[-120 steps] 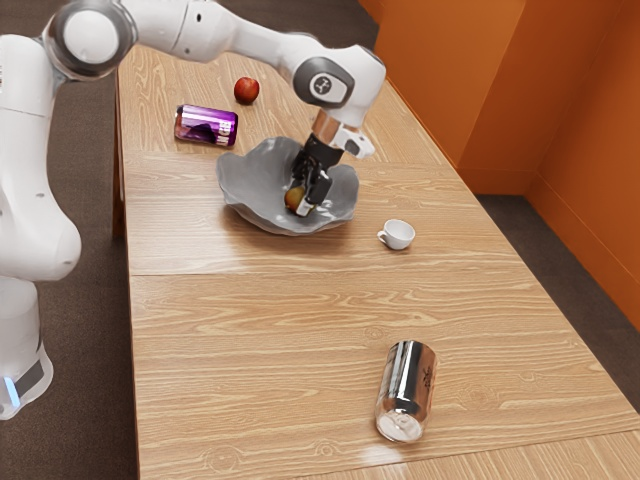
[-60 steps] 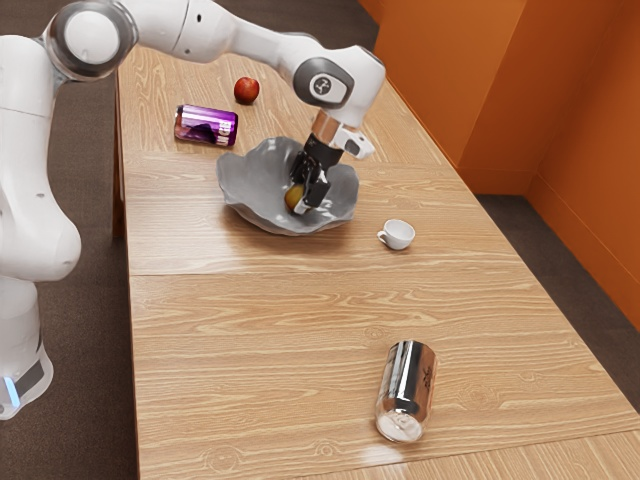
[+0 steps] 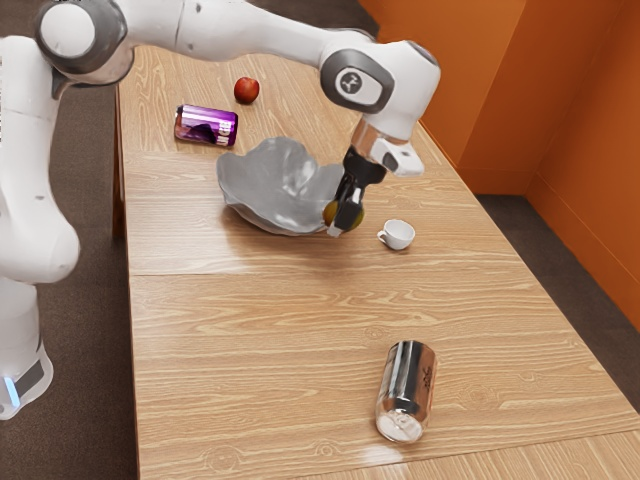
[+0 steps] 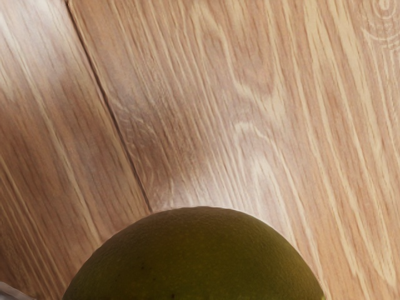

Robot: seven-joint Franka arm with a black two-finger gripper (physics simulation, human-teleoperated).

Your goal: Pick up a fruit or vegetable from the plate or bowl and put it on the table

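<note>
1. Now the green-yellow fruit (image 3: 359, 214) is up and away from the middle of the grey bowl (image 3: 262, 182), where it sat half a second ago. It has travelled with the fingers (image 3: 348, 216) toward the exterior view's right and shows at the bowl's edge, on the side of the small white cup (image 3: 399, 235).

2. The bowl itself looks unmoved, and so does the cup, so the lift seems to have gone cleanly, with nothing dragged along.

3. For the task, this likely means the picking is done and the carrying has begun. Bare wood of the table (image 4: 219, 112) lies beyond the fruit in the wrist view, yet the fruit is not set down; the placing remains.

4. As for the fingers, they are clamped on the fruit, one on its near side and the other mostly hidden behind it. They stand apart by about the fruit's own width, held open by its round body.

5. Whether the fruit has wholly cleared the rim, I cannot tell from these angles. A little more travel away from the bowl seems wise before lowering, steering wide of the cup. Being round, the fruit could roll once let go, so a low, gentle release would suit it.
</note>
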